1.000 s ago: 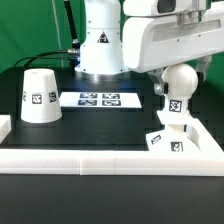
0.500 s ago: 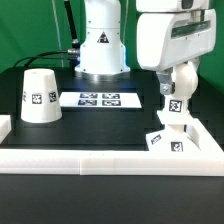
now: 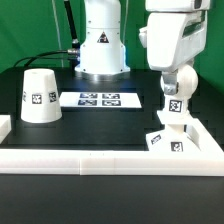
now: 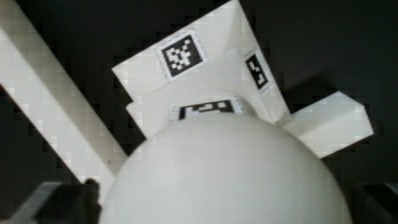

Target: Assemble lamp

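My gripper is open around the ball-shaped white bulb, which sits neck down in the blocky square base at the exterior view's right. The bulb's tagged neck points into the base. In the wrist view the bulb fills the foreground between my fingers, with the tagged base beyond it. The cone-shaped shade stands wide end down at the exterior view's left, far from the gripper.
The marker board lies flat in the middle, in front of the robot's pedestal. The long white border rail runs along the front and up both sides, and also shows in the wrist view.
The hand has turned about the wrist and now looks narrower in the exterior view. The bulb stays between the open fingers in the base, shifted only slightly.
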Motion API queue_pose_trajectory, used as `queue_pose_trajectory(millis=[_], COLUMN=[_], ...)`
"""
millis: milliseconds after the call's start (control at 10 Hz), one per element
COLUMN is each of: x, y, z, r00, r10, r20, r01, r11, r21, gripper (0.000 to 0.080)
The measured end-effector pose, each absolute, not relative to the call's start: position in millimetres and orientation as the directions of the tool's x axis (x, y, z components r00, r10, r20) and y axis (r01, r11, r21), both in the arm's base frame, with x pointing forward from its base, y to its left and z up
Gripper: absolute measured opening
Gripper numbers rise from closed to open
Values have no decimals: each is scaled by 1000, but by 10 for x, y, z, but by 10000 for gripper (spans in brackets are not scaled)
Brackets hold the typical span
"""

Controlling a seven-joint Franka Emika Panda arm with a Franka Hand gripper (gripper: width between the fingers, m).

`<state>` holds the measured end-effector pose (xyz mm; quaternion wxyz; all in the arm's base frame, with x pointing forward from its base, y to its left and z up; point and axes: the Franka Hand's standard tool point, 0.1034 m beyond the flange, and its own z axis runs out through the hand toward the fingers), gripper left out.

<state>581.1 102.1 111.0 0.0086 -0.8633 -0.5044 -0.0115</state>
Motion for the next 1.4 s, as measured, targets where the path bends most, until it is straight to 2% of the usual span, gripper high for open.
queue_pose_trajectory(millis=[100,400,500,700,1000,1400], x=[5811,5810,5810,5811,5811,5826], y=[1018,1015,1008,1014,1016,1026], z=[1109,1108,1107,1106,1106,1108], r00=[491,530,590,742,892,982], r10=[871,848,807,670,451,184], r20=[28,29,29,31,30,32], r01=[871,848,808,670,451,185], r11=[-491,-530,-590,-742,-892,-982], r21=[-3,-5,-7,-13,-28,-39], gripper=[577,577,577,577,579,580])
